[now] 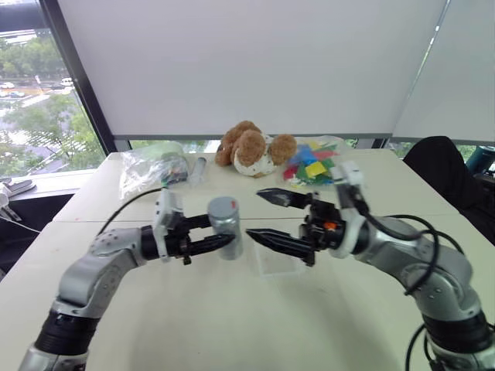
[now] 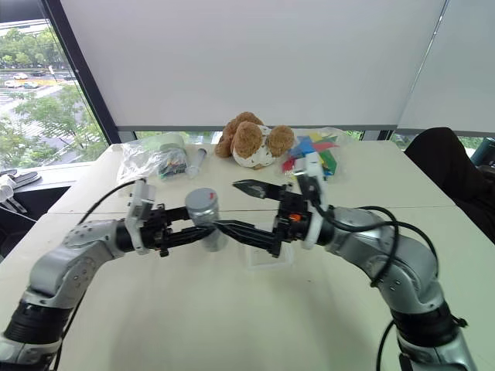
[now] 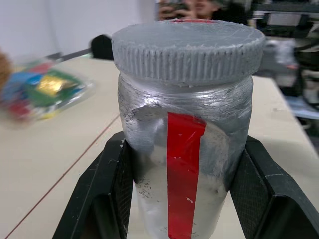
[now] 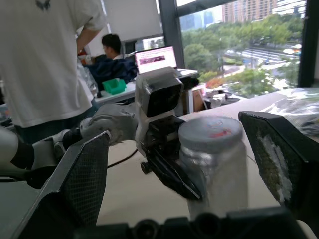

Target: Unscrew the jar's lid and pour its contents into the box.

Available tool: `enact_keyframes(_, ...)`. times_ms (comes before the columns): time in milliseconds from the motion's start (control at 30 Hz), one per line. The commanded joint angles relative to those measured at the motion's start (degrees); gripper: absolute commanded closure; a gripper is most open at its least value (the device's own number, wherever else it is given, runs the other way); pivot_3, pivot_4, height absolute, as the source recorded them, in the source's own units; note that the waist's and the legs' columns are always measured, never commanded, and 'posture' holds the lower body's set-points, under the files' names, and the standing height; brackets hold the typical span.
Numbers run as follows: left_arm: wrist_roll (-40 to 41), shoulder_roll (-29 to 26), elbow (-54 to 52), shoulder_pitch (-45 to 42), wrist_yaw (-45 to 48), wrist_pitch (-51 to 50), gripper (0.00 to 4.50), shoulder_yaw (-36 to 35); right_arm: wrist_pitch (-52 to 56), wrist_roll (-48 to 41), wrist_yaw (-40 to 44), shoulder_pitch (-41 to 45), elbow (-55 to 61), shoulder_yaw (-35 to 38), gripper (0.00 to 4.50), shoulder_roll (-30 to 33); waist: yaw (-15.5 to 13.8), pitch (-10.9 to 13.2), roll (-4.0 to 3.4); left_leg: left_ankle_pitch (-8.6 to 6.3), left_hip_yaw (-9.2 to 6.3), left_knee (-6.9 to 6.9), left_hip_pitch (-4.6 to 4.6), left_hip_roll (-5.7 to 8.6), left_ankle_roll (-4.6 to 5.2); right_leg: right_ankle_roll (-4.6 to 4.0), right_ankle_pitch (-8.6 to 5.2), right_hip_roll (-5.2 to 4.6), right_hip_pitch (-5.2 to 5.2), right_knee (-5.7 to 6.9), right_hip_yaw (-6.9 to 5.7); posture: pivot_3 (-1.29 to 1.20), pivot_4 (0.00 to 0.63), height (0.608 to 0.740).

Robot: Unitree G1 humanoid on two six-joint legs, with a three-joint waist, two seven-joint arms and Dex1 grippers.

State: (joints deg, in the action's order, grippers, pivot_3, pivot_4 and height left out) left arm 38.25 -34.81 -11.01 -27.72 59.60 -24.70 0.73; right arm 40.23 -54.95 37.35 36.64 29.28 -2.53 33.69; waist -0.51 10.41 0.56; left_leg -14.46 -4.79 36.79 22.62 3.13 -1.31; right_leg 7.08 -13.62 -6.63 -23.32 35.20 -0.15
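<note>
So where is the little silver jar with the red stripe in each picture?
Left eye view: silver red-striped jar, left of centre, held up in the left gripper.
Right eye view, left of centre.
Left wrist view, close up, between black fingers.
Right wrist view, lower right of centre.
Shared landmark: its grey ribbed lid.

Between the black fingers (image 3: 107, 194) of the left hand (image 1: 210, 234) sits the silver-white jar (image 3: 184, 164) with a red stripe and a ribbed grey lid (image 3: 188, 49). Beyond the black right hand (image 1: 267, 216), a brown plush toy (image 1: 251, 148) on the cream worktop (image 1: 232, 325).
</note>
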Motion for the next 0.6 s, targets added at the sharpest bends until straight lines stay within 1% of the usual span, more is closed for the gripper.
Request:
enact_keyframes(33, -1.4, 0.6, -1.2, -0.2, 1.3, 1.1, 2.47, 1.3, 1.0, 2.2, -0.3, 2.9, -1.0, -1.7, 0.00, -1.4, 0.1, 0.0, 0.00, 0.00, 0.00, 0.00, 0.00, 0.00, 0.00, 0.00, 0.00, 0.01, 0.00, 0.01, 0.00, 0.00, 0.150, 0.740)
enact_keyframes(167, -2.9, 1.9, -2.0, 0.1, 1.6, 2.0, 2.47, 2.4, 0.8, 6.3, 1.1, 4.7, -3.7, -4.7, 0.00, -2.7, 0.3, 0.0, 0.00, 0.00, 0.01, 0.00, 0.00, 0.03, 0.00, 0.04, 0.02, 0.02, -0.03, 0.03, 0.00, 0.00, 0.150, 0.740)
enact_keyframes(467, -4.8, 2.7, -2.9, 0.6, 1.9, 3.0, 2.47, 2.9, 0.5, 10.9, 4.4, 6.2, -7.4, -6.6, 0.00, -4.8, 0.3, 0.0, -0.01, 0.00, 0.00, 0.00, 0.00, 0.03, 0.00, 0.05, 0.03, 0.05, -0.04, 0.04, 0.00, 0.00, 0.150, 0.740)
enact_keyframes(567, -5.2, 2.8, -3.4, 0.9, 1.9, 3.1, 2.47, 2.8, 0.2, 11.9, 5.8, 5.7, -7.9, -6.8, 0.84, -5.3, 0.5, 0.0, -0.01, 0.00, 0.00, 0.00, 0.00, 0.03, 0.00, 0.05, 0.03, 0.06, -0.04, 0.05, 0.00, 0.00, 0.150, 0.740)
enact_keyframes(600, -5.3, 2.8, -3.5, 0.9, 1.9, 3.1, 2.47, 2.7, 0.3, 12.1, 6.2, 5.5, -7.9, -6.8, 1.26, -5.4, 0.6, 0.0, -0.01, 0.00, 0.00, 0.00, 0.00, 0.03, 0.00, 0.05, 0.03, 0.06, -0.04, 0.05, 0.00, 0.00, 0.150, 0.740)
